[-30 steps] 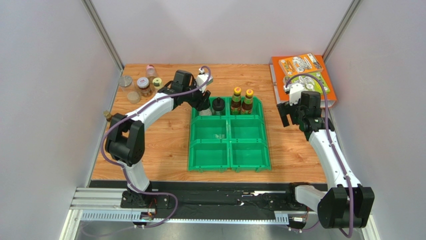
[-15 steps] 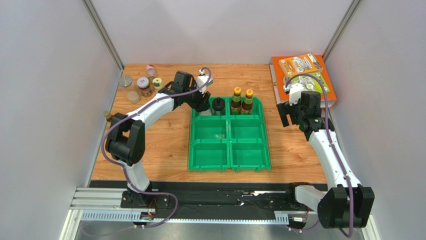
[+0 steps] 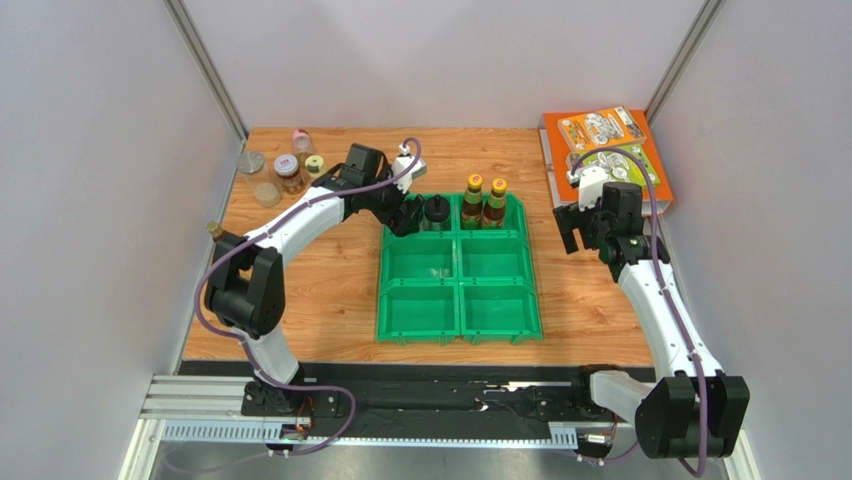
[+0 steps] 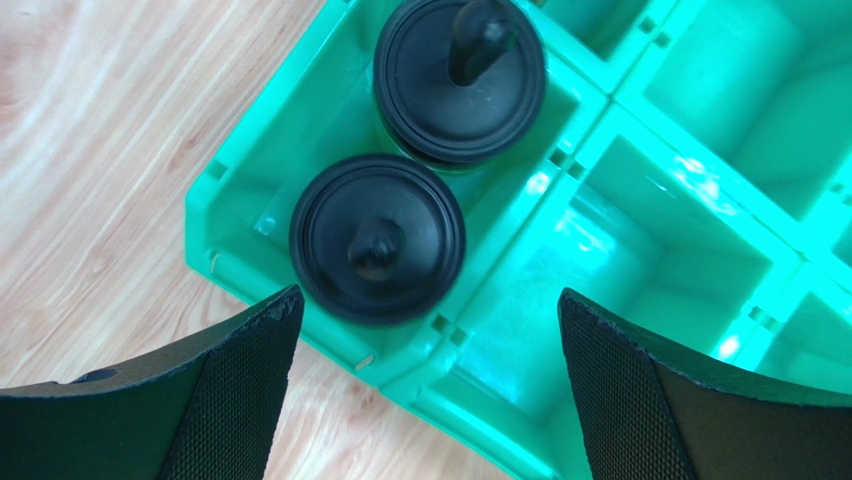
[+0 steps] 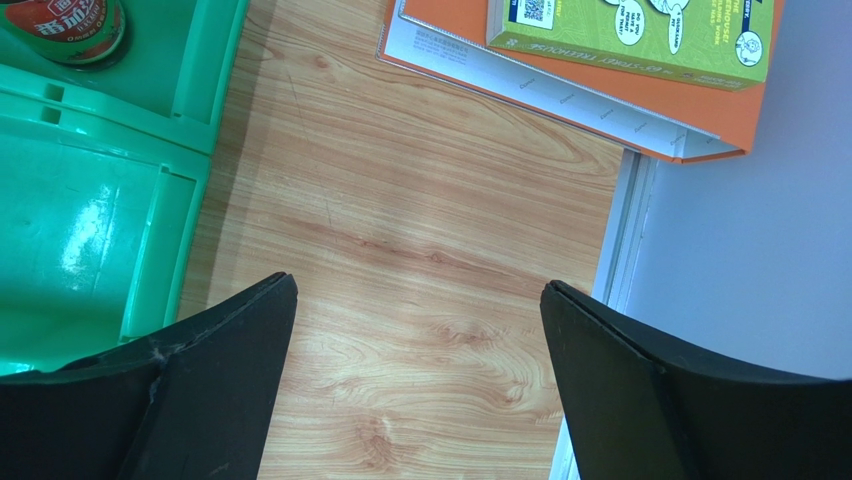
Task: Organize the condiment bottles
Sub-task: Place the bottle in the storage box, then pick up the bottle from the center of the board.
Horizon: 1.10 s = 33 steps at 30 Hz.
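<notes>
- The green bin (image 3: 458,335) sits mid-table, its near rim facing the arm bases.
- A small bottle (image 3: 212,229) stands at the table's left edge, well apart from the bin and partly hidden by the left arm.
- The right gripper (image 5: 417,290) hangs over the bare wooden table (image 5: 420,230) just right of the bin. Its fingers are spread wide with nothing between them.
- The left gripper (image 4: 428,300) hovers over the bin's far-left compartment, released and holding nothing.
- Just beyond its fingertips, two black-capped bottles (image 4: 377,238) stand upright in that compartment, their caps close together.
- Two amber bottles (image 3: 473,200) with yellow-orange caps stand upright side by side in the far-right compartment.
- Five loose jars and bottles (image 3: 289,172) cluster at the table's far-left corner, outside the bin.
- The orange and green books (image 3: 605,150) lie at the far-right corner.
</notes>
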Tool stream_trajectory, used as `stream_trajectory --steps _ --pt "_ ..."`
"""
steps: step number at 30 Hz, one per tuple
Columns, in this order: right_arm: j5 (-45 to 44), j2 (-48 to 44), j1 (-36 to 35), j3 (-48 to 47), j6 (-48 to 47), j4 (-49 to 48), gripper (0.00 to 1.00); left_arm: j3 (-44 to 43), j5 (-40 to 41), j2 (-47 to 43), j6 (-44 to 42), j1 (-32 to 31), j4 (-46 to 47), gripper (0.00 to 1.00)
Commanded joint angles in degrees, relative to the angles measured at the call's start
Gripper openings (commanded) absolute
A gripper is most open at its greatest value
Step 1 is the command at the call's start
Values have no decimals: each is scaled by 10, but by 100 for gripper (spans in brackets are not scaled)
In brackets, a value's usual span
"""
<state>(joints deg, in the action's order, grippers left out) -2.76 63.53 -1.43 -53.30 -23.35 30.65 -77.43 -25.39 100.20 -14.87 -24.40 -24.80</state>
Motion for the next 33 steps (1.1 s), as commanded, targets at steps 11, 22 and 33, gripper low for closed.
stream_trajectory --steps 11,22,33 --pt "20 -14 -5 -26 9 -1 95 -108 115 -166 -24 133 -42 99" --pt "17 -17 -9 -21 2 -2 95 -205 63 42 -26 241 -26 99" --pt "20 -13 -9 -22 2 -1 95 -258 94 152 -24 263 -6 99"
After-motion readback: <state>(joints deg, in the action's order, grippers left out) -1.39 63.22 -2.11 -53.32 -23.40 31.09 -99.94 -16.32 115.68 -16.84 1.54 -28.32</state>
